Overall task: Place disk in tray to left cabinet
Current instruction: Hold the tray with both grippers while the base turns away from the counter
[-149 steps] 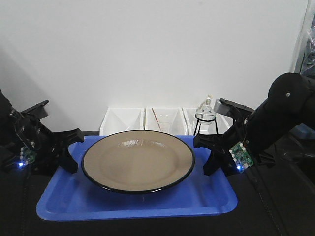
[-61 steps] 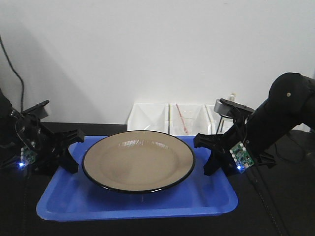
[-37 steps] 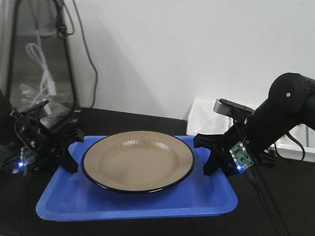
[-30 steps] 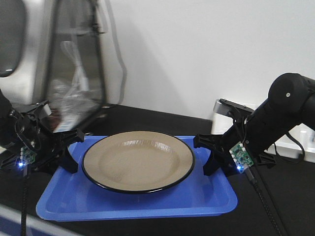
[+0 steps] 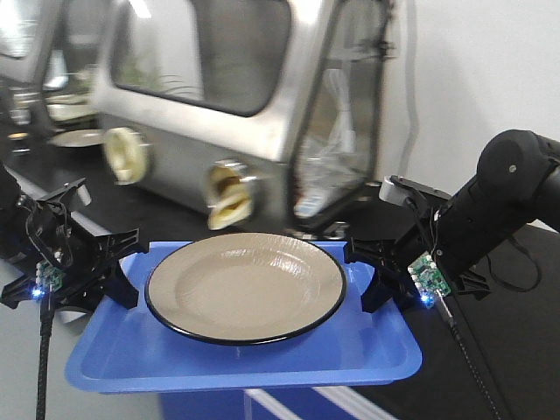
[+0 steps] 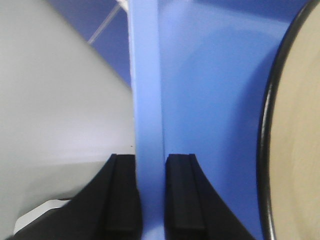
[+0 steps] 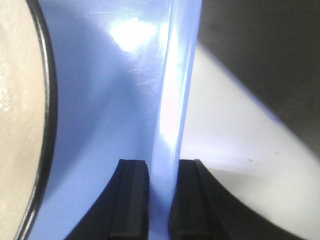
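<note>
Your left pincer (image 6: 150, 165) clamped on left rim of tray (image 5: 245, 372); your right pincer (image 7: 162, 170) clamped on right rim. Disk (image 5: 245, 284) lies centred in tray, tray level between both pincers. Far side: steel glovebox (image 5: 219, 96) with round ports. Black bench (image 5: 525, 350) at right. White wall (image 5: 472, 70) far right.

1. The right arm's matte black rounded shell (image 5: 516, 166) is smooth and bulbous, with a small round mark showing.
2. The left gripper (image 5: 127, 269) and right gripper (image 5: 360, 276) are black, angular and forked.
3. A small green circuit board (image 5: 426, 276) on the right wrist has white parts and a blue light (a matching green board (image 5: 48, 278) is on the left).
4. A thin black right cable (image 5: 457, 346) leaves that wrist; a black left cable (image 5: 42, 359) leaves the other.
5. Up close, the flat black left finger pads (image 6: 122, 200) and right finger pads (image 7: 131, 200) are straight-edged.
6. A small grey block (image 5: 398, 190) tops the right wrist.
</note>
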### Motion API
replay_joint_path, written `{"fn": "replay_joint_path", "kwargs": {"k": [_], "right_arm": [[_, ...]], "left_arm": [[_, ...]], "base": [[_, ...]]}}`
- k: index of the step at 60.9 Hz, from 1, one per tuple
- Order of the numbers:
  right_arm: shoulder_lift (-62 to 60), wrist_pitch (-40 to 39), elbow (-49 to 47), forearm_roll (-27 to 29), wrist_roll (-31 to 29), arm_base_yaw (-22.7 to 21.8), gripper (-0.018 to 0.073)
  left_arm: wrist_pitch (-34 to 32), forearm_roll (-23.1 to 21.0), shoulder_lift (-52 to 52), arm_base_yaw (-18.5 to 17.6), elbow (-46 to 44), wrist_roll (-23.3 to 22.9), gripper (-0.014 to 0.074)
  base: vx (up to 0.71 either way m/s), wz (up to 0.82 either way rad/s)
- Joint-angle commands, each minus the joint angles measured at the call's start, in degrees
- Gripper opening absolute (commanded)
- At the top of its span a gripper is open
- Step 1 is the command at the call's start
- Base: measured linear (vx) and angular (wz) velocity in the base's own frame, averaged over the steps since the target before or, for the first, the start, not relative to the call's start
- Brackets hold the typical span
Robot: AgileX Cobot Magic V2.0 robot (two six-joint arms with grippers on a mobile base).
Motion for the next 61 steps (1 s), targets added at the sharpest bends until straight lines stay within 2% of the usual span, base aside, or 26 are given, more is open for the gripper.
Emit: {"fn": "replay_joint_path", "kwargs": {"k": [1, 38, 61], "right_arm": [[-3.3, -4.1, -2.5, 11.3, -0.6, 1.7, -0.0006], [-3.3, -4.1, -2.5, 11.3, -0.6, 1.7, -0.0006], [-3.3, -4.1, -2.5, 11.3, -0.6, 1.7, -0.0006]], "left_arm": [[-2.0, -11.6, -3.5, -1.9, -2.2, -0.8, 0.0], [-2.0, -11.6, -3.5, -1.9, -2.2, -0.8, 0.0], [-2.0, -11.6, -3.5, -1.9, -2.2, -0.8, 0.0]], "base": [[-0.07, 0.81], [-0.03, 0.75], [0.08, 0.48]]}}
